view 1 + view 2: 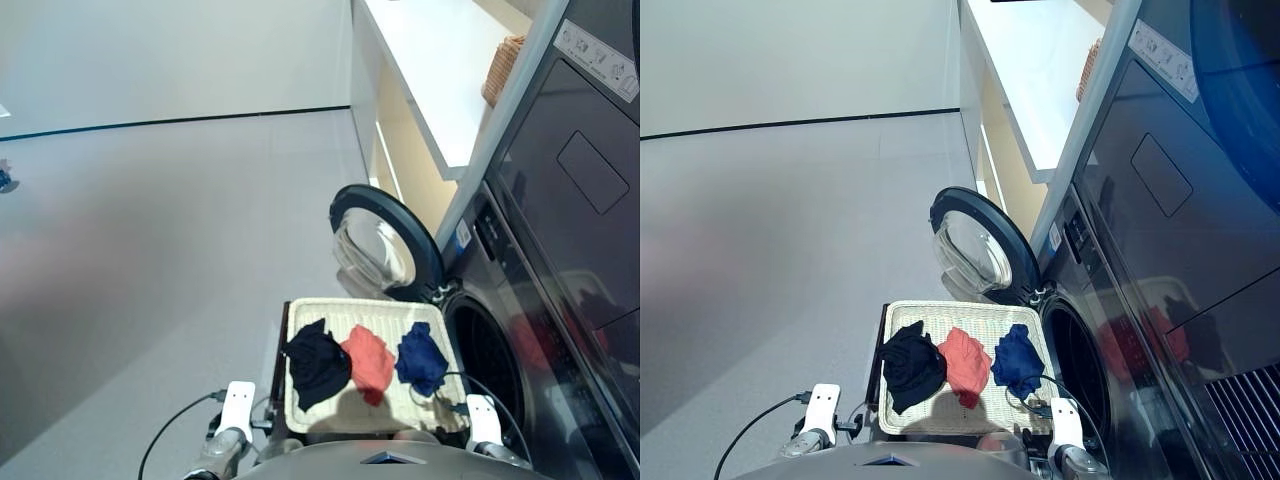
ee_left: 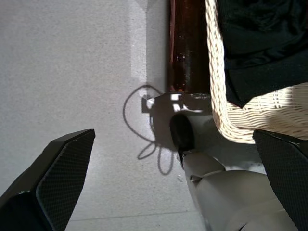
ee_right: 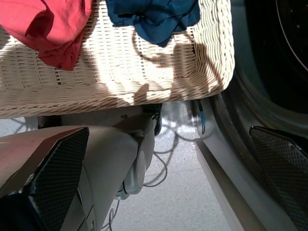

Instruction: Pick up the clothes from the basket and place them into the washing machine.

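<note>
Trouble you should watch for starts on the left: your left end effector (image 2: 163, 183), fingers spread and empty, hangs outside the shallow cream-white woven wicker basket (image 1: 340, 312), so a reach could snag its rim. Inside lie the black cloth garment (image 1: 316, 362), the red-orange cloth garment (image 1: 368, 360) and the navy blue cloth garment (image 1: 422, 358), near enough that you might lift two at once. Your right end effector (image 3: 168, 178), also spread and empty, hangs low by the dark grey front-loading washing machine (image 1: 520, 340), whose round glass door (image 1: 385, 245) stands open. Pale grey floor (image 1: 150, 250) surrounds you; a white counter (image 1: 440, 60) runs beyond.
</note>
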{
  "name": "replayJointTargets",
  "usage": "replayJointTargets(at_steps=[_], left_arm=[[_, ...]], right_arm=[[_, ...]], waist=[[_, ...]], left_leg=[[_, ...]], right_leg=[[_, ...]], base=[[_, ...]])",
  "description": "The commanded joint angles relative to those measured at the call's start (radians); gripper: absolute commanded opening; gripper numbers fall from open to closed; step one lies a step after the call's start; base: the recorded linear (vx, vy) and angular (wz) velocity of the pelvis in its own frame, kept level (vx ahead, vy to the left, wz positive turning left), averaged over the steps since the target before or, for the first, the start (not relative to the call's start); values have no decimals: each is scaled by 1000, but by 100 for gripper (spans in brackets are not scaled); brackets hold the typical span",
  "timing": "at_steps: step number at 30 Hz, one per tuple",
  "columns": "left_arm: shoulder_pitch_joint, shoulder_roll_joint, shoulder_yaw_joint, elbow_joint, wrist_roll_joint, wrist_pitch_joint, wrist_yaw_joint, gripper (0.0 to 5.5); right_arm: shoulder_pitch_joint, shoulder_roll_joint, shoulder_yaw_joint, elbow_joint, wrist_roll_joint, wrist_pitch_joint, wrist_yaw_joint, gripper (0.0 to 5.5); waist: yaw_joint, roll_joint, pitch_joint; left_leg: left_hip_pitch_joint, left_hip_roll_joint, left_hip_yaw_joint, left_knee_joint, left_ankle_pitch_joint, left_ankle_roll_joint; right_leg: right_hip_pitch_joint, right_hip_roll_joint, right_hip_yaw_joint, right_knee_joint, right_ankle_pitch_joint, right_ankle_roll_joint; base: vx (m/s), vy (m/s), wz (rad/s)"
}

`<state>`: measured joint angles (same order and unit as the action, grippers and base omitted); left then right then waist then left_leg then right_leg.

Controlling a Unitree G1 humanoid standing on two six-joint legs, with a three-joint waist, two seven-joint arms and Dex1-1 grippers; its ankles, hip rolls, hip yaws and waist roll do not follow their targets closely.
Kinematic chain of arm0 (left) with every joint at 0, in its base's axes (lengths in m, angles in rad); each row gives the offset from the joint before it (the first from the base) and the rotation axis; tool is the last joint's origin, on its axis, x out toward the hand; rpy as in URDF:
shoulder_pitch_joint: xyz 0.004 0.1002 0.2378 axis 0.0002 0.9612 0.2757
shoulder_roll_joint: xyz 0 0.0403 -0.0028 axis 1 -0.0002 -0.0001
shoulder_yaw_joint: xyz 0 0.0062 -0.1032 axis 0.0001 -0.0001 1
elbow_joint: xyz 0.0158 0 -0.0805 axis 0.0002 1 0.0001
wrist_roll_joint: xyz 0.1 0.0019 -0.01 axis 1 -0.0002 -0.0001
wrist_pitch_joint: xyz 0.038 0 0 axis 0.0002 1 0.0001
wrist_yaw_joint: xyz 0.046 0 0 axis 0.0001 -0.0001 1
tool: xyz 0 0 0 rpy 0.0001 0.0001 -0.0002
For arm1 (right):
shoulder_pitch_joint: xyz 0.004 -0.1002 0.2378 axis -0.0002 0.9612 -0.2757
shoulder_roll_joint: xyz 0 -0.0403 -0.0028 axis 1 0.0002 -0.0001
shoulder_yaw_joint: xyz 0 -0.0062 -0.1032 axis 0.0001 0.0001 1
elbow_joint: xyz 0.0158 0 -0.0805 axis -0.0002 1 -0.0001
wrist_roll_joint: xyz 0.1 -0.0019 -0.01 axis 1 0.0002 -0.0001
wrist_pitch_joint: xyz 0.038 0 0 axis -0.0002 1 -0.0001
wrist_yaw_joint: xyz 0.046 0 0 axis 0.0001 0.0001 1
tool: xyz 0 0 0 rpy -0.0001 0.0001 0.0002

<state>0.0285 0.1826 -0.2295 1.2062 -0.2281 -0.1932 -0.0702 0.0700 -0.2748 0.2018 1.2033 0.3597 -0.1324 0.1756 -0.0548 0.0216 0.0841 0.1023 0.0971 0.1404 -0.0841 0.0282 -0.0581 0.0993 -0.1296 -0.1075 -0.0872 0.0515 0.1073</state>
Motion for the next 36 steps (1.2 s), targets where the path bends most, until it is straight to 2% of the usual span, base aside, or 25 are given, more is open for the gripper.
replayJointTargets(at_steps=[1, 7, 12, 19, 26, 29, 33, 36], left_arm=[[-89, 26, 1, -2, -35, -37, 7, 550], [-75, 18, -53, -228, -119, -56, -4, 550], [-82, 21, -108, -367, -153, -48, -5, 550], [-158, 40, -183, -501, -158, -47, 46, 550], [-285, 29, -236, -513, -166, -52, 118, 550], [-328, 12, -249, -494, -159, -55, 153, 550], [-407, -5, -245, -453, -183, -55, 210, 550], [-465, -6, -239, -436, -174, -58, 249, 550]], right_arm=[[-54, 30, 27, 25, -5, -21, -1, 550], [-50, -5, 64, -140, -30, -54, -25, 550], [-53, -20, 86, -289, -1, -58, -28, 550], [-80, -51, 124, -593, 66, -80, -57, 550], [-152, -78, 153, -852, 78, -116, -119, 550], [-200, -84, 179, -942, 72, -130, -136, 550], [-291, -84, 224, -1043, 41, -144, -178, 550], [-349, -83, 249, -1102, 24, -154, -200, 550]], waist=[[-7, -67, 20], [-11, -53, 55], [-16, -47, 79], [-29, -45, 154], [-34, -62, 260], [-38, -66, 287], [-50, -80, 335], [-58, -91, 368]], left_leg=[[32, 26, 62, -3, -15, -30], [22, 26, 55, -3, -7, -32], [12, 28, 53, -3, -1, -33], [-29, 37, 47, 0, 23, -28], [-196, 47, 34, 187, -12, -36], [-234, 49, 33, 215, -24, -37], [-305, 62, 39, 256, -36, -37], [-370, 68, 35, 303, -46, -35]], right_leg=[[7, -78, -49, 0, 17, 61], [1, -79, -50, 0, 22, 62], [-12, -80, -48, 4, 24, 63], [-93, -64, -11, 61, 14, 55], [-218, -67, 23, 154, 7, 39], [-270, -60, 37, 191, 1, 38], [-380, -44, 64, 269, -5, 43], [-445, -36, 75, 312, -5, 48]], base=[[0, 0, 0], [0, 0, 0], [0, 0, 0], [-33, -8, -18], [-86, -34, -40], [-18, -4, -37], [-79, -10, -134], [-82, -18, -94]])
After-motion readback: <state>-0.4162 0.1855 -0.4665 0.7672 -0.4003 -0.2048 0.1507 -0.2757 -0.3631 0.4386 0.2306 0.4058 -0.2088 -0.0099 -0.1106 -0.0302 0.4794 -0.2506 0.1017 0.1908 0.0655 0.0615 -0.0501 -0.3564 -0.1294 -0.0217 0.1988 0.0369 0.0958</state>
